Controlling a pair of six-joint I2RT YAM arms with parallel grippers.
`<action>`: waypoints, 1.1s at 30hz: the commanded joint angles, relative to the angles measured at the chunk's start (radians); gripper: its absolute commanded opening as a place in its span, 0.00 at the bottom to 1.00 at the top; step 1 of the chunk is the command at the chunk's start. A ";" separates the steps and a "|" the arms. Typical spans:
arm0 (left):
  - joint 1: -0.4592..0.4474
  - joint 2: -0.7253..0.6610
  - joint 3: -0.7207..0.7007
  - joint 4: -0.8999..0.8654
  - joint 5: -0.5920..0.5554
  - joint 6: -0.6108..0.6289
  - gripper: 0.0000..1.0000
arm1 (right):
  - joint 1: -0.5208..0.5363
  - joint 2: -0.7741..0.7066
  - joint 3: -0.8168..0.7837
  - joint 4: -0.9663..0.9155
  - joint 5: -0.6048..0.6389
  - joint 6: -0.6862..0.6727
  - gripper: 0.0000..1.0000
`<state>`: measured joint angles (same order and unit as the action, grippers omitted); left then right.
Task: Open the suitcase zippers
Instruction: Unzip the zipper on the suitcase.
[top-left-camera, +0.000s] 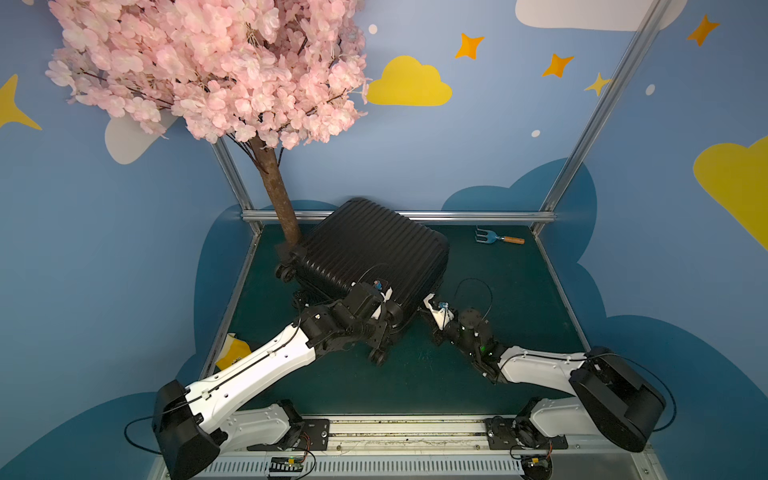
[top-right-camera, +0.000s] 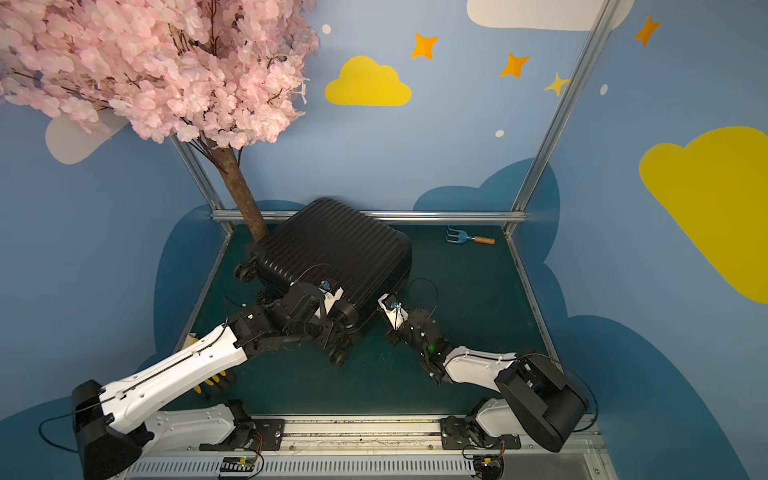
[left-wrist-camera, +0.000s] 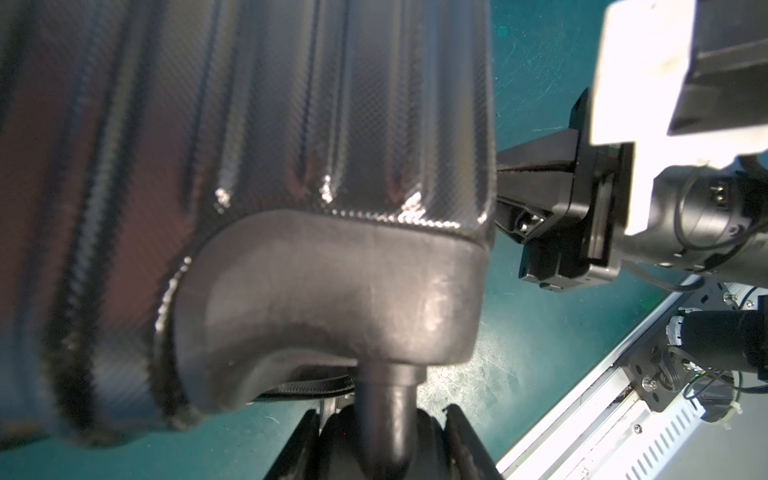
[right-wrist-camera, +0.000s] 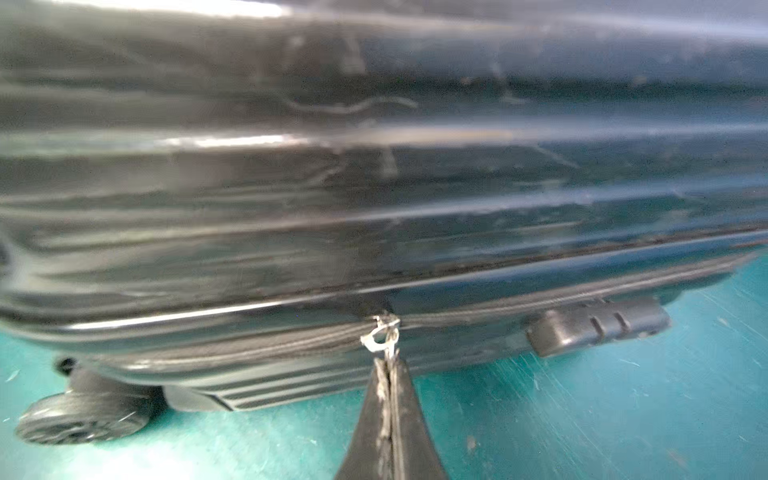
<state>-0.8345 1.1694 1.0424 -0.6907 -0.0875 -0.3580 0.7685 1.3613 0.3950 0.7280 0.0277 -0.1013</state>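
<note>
The right claw (right-wrist-camera: 388, 365) is seen closest, in the right wrist view: its jaws are pressed fully together on the small metal zip pull (right-wrist-camera: 382, 334), at the side seam of the suitcase (top-left-camera: 374, 249). The left claw (left-wrist-camera: 383, 413) is set at the suitcase's near corner, part-way open, with a jaw to either side of a wheel stem (left-wrist-camera: 386, 386) — whether the stem is gripped cannot be told.

The suitcase is laid flat and at an angle, ribbed shell up, its two halves shut together. The zipper (right-wrist-camera: 498, 309) is judged to be closed along the stretch shown, on both sides of the pull; the rest of the seam is hidden. The task is taken to be at its start: one pull is secured, and the run round the seam is left to do.

A dark green mat (top-left-camera: 415, 386), scuffed pale, is laid under the suitcase. At the suitcase's far left corner a pink blossom tree (top-left-camera: 208, 62) is stood, its trunk touching the shell or just beside it. Well to the right of the suitcase a small hand fork (top-left-camera: 498, 239) is left. The suitcase is enclosed by blue walls (top-left-camera: 457, 166) painted with clouds and stars.
</note>
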 joint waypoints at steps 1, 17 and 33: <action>-0.021 -0.064 -0.031 -0.091 0.025 -0.004 0.25 | -0.006 0.010 0.045 -0.018 0.101 0.012 0.00; -0.182 -0.325 -0.076 -0.336 0.019 -0.181 0.25 | -0.161 0.169 0.185 -0.017 0.114 0.000 0.00; -0.156 -0.343 -0.024 -0.487 -0.220 -0.267 0.37 | -0.207 0.060 0.129 -0.113 0.261 0.061 0.00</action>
<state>-1.0210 0.8143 0.9707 -1.0973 -0.1722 -0.5648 0.5774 1.5047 0.5594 0.6716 0.0971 -0.0681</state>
